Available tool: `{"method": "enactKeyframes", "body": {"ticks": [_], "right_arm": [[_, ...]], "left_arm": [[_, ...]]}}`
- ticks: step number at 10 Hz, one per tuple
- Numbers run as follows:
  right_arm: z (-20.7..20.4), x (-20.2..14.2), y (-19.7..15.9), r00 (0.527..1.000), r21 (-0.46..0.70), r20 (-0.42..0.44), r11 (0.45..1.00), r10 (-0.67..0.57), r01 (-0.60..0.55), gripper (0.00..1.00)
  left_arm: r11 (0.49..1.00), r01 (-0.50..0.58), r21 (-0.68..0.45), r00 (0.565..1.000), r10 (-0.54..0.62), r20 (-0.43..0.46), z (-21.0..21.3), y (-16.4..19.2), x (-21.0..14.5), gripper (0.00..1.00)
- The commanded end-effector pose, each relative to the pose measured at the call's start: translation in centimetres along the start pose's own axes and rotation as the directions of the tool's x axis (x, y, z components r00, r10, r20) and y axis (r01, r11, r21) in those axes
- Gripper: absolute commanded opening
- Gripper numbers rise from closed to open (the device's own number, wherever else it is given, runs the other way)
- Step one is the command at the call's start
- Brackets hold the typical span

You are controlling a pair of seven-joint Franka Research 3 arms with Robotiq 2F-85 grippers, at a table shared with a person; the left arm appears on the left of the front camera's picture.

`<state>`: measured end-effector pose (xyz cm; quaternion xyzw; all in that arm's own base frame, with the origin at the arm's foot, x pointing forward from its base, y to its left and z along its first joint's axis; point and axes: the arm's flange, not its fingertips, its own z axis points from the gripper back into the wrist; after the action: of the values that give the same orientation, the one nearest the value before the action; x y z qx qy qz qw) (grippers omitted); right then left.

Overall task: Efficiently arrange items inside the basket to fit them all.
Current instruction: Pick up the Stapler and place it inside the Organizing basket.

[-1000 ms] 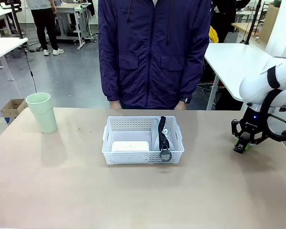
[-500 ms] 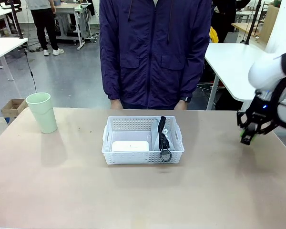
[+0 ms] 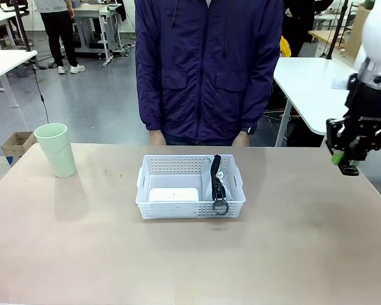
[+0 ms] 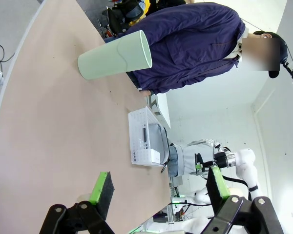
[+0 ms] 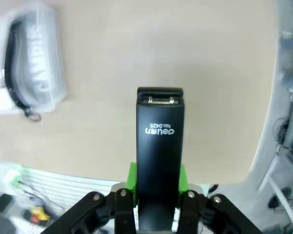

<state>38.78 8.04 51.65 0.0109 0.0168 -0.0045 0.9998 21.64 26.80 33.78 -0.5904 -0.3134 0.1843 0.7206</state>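
The white basket (image 3: 178, 208) sits mid-table. Inside it, the white rounded box (image 3: 173, 194) lies at the left and the grey "CAMPUS" pouch (image 3: 211, 180) stands on edge at the right, zipper and ring up. Outside it, far left, stands the pale green cup (image 3: 56, 149), upright. My right gripper (image 3: 348, 162) hangs above the table's right end, shut on the small black stapler (image 5: 159, 141), which sticks out between the green pads (image 5: 132, 178). The pouch (image 5: 36, 80) is blurred at that view's top left. My left gripper (image 4: 156, 187) is open, well back from the cup (image 4: 115, 56) and basket (image 4: 146, 139).
A person in a dark blue jacket (image 3: 206, 70) stands close behind the table's far edge, right behind the basket. Bare tabletop (image 3: 190, 260) stretches in front of the basket and on both sides. White tables (image 3: 308, 82) stand behind at the right.
My right gripper has risen from the tabletop at the right and moved up and rightward, carrying the black stapler. The basket, its contents and the cup have not moved.
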Motion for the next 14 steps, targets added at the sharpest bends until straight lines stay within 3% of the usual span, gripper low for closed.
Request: {"method": "enactKeyframes", "body": {"ticks": [1,2,3,7,8,11,13,14], "right_arm": [[-0.3,-0.1,1.7,0.981,0.004,0.016,0.981,0.194,-0.195,0.00],[-0.3,0.2,1.3,0.982,0.043,0.039,0.981,0.187,-0.189,0.00],[0.2,-0.6,2.1,0.994,-0.008,0.005,0.994,0.108,-0.108,0.00],[0.2,-0.6,2.1,0.994,-0.008,0.005,0.994,0.108,-0.108,0.00],[0.0,-0.5,2.1,0.991,-0.006,0.005,0.991,0.135,-0.135,0.37],[1.3,3.4,13.3,0.919,-0.167,0.114,0.920,0.376,-0.356,0.37],[0.9,5.5,21.9,0.803,-0.193,0.154,0.814,0.576,-0.547,0.37],[0.0,6.3,25.0,0.768,-0.201,0.156,0.782,0.621,-0.591,0.37]], "left_arm": [[1.000,0.020,-0.021,1.000,-0.019,0.016,-0.4,-0.2,-0.4,1.00],[1.000,0.020,-0.021,1.000,-0.019,0.016,-0.4,-0.2,-0.4,1.00],[1.000,0.020,-0.021,1.000,-0.019,0.016,-0.4,-0.2,-0.4,1.00],[1.000,0.020,-0.021,1.000,-0.019,0.016,-0.4,-0.2,-0.4,1.00],[1.000,0.020,-0.021,1.000,-0.019,0.016,-0.4,-0.2,-0.4,1.00],[1.000,0.020,-0.021,1.000,-0.019,0.016,-0.4,-0.2,-0.4,1.00],[1.000,0.020,-0.021,1.000,-0.019,0.016,-0.4,-0.2,-0.4,1.00],[1.000,0.020,-0.021,1.000,-0.019,0.016,-0.4,-0.2,-0.4,1.00]]}}
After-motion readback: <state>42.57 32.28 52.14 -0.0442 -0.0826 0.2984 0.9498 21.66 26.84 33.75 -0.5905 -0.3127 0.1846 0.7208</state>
